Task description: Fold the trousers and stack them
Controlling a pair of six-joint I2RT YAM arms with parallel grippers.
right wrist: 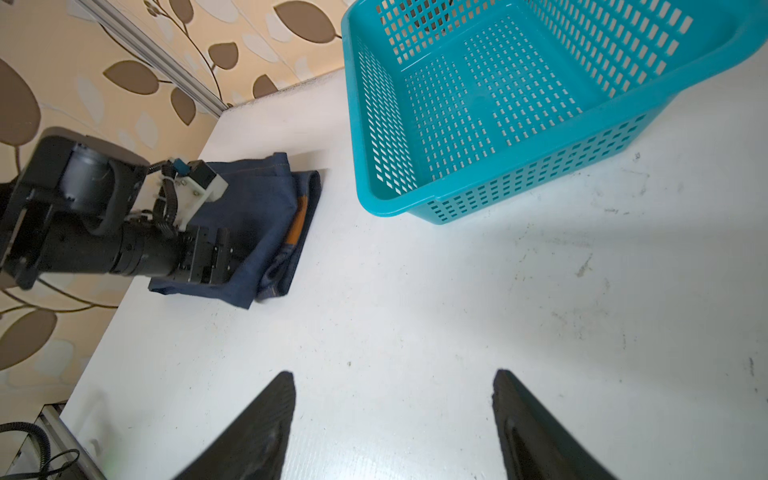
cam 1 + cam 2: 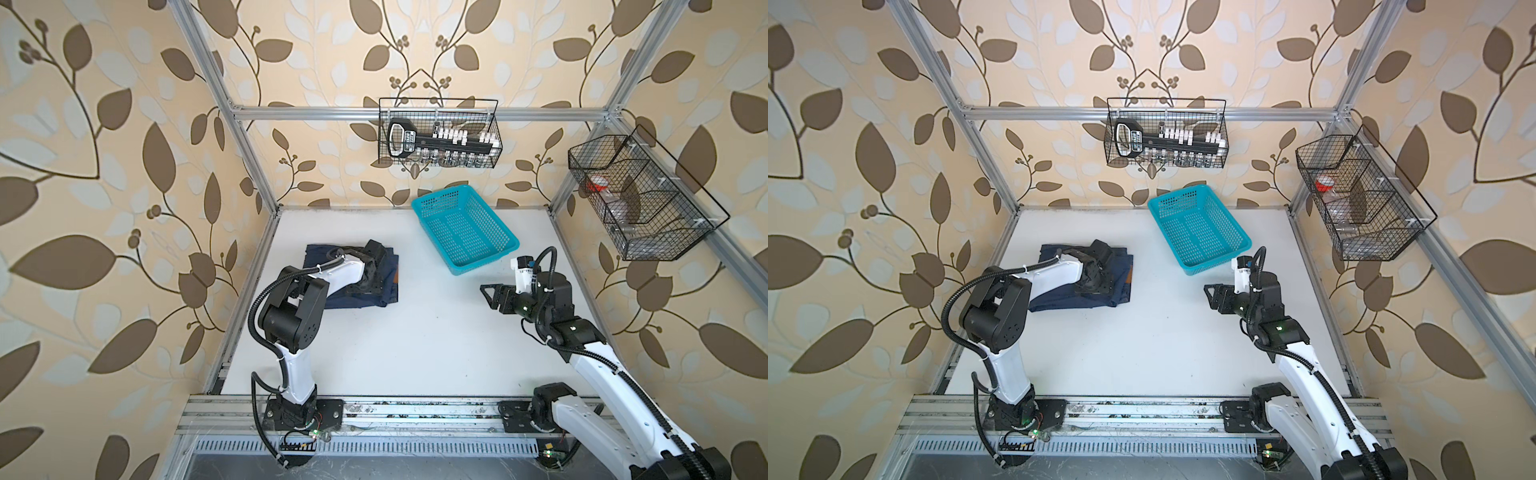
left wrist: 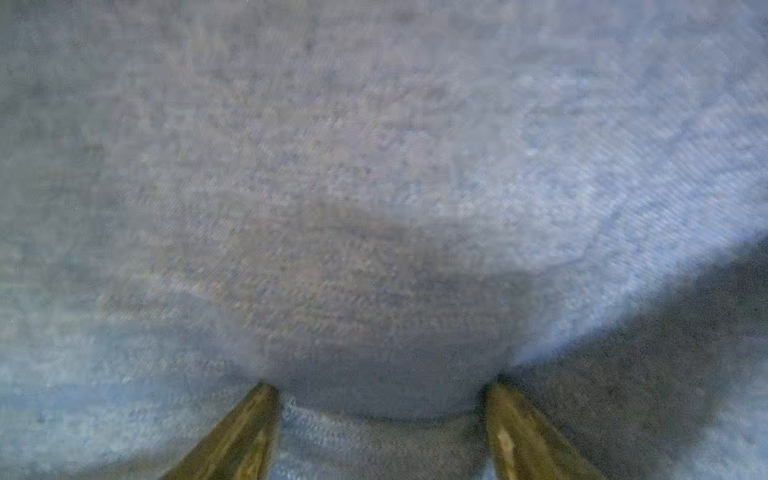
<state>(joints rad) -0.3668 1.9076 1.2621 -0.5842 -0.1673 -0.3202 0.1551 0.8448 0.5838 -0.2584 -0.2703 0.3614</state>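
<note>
Evidently the folding is close to done. In both top views the trousers (image 2: 314, 255) lie as a compact dark-blue bundle on the white surface (image 2: 415, 340), directly beneath the left jaws, which the left arm (image 2: 345, 270) points down onto the cloth. The right jaws hang over bare surface, well apart from the bundle, with an empty turquoise basket (image 2: 465, 232) just beyond them. A black tool (image 2: 401, 137) in a wire rack (image 2: 436, 99) on the wall carries a label too small to read.

From the left wrist, two fingers (image 3: 245, 432) stand wide apart with blurred denim filling everything ahead of them. They grip nothing and seem to press the cloth flat.

From the right wrist, the right jaws are spread wide and empty. The bundle lies far ahead of them, with an orange-tan patch (image 1: 297, 224) at its edge and no wording legible.

Next comes moving the bundle to its stacking place, probably. That calls for closing on every layer at one edge, so the fold holds.
</note>
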